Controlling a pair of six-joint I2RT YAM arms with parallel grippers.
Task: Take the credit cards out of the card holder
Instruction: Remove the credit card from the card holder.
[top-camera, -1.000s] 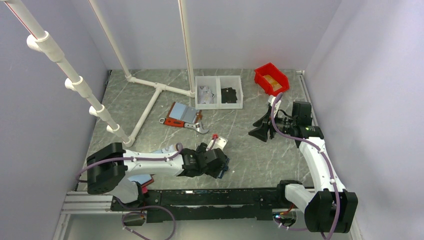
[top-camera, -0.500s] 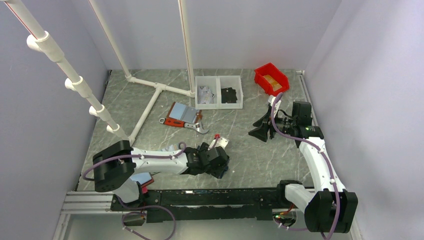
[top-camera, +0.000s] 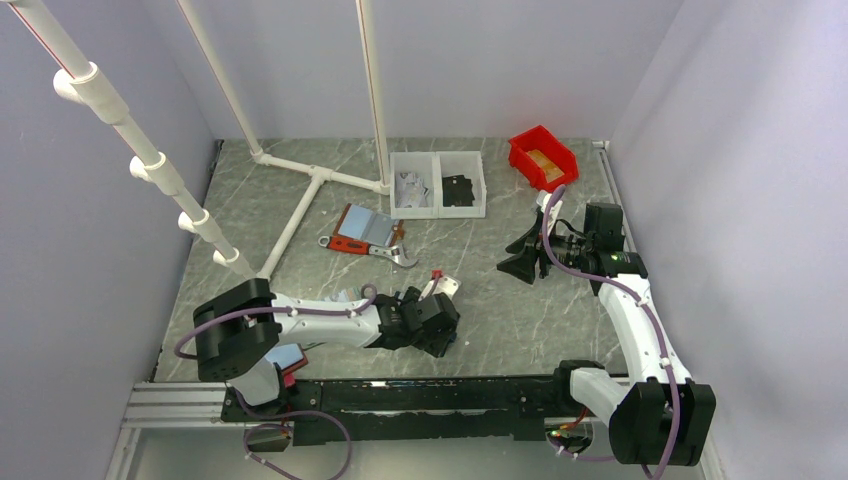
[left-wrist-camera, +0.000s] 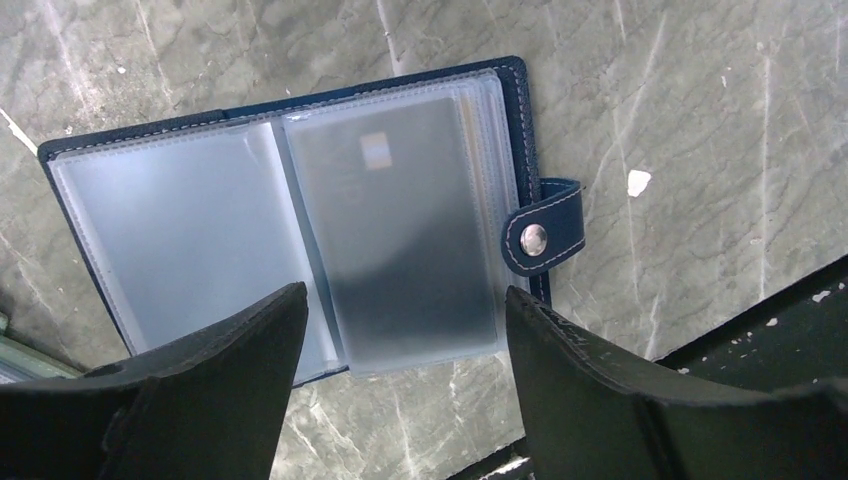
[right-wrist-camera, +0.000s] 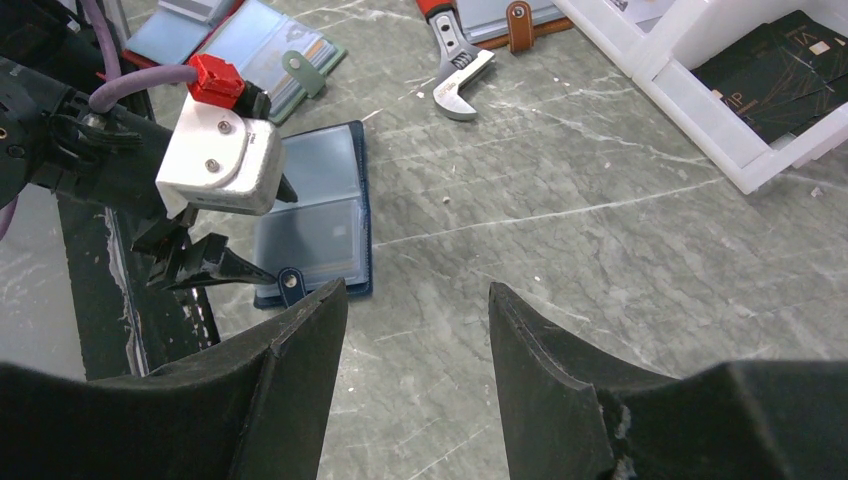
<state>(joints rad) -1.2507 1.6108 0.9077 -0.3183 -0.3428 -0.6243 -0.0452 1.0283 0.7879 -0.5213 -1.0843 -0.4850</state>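
The navy card holder (left-wrist-camera: 300, 215) lies open and flat on the marble table, its strap tab (left-wrist-camera: 543, 238) at the right edge. Frosted sleeves cover the inside, and a dark reflection (left-wrist-camera: 405, 230) shows on the right sleeve. No tan card shows in it. My left gripper (left-wrist-camera: 405, 295) is open and empty, with its fingertips over the holder's near edge. In the top view the left gripper (top-camera: 437, 328) hides most of the holder. The holder also shows in the right wrist view (right-wrist-camera: 320, 215). My right gripper (right-wrist-camera: 418, 290) is open and empty, high over bare table to the right (top-camera: 522, 262).
A red-edged holder (top-camera: 362, 228) and a wrench (top-camera: 385, 250) lie behind the left gripper. A green-edged holder (right-wrist-camera: 270, 55) lies to its left. A white two-part bin (top-camera: 437, 184) holds papers and black cards. A red bin (top-camera: 542, 157) stands at the back right. White pipes (top-camera: 300, 205) cross the back left.
My left gripper has come down a little toward the holder. The right arm has not moved.
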